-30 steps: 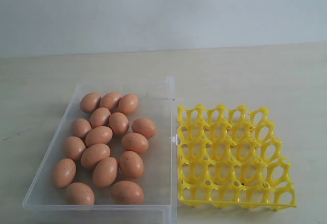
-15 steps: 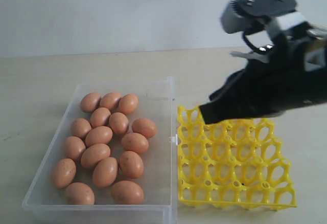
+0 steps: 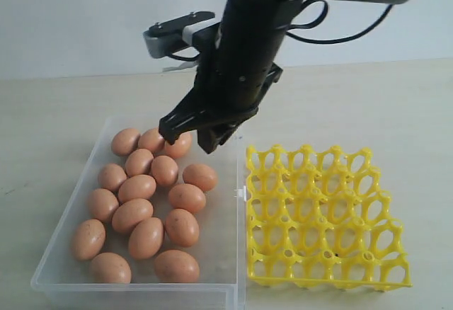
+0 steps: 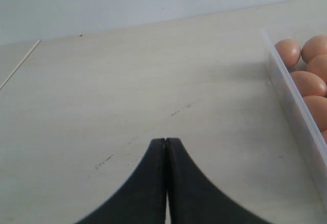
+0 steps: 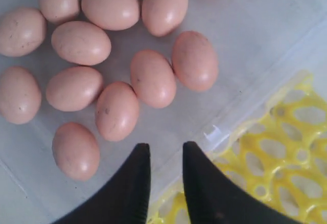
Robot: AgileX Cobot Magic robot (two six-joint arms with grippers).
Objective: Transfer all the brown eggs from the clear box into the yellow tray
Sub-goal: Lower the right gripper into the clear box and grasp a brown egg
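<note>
The right arm (image 3: 241, 48) slants down over the clear box (image 3: 237, 204), which holds all the brown eggs (image 3: 138, 214), beside the yellow tray (image 3: 325, 282). The right end effector (image 3: 189, 140) hangs above the eggs nearest the far edge of the table (image 3: 354, 98), slightly apart and empty; the left end effector (image 4: 165, 141) is pressed together.

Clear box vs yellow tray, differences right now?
The clear box is transparent with solid low walls; the yellow tray is an opaque openwork lattice. The clear box holds all the brown eggs in view; the yellow tray's cups are empty. The clear box looks larger than the yellow tray. Both sit flat on the table, side by side.
</note>
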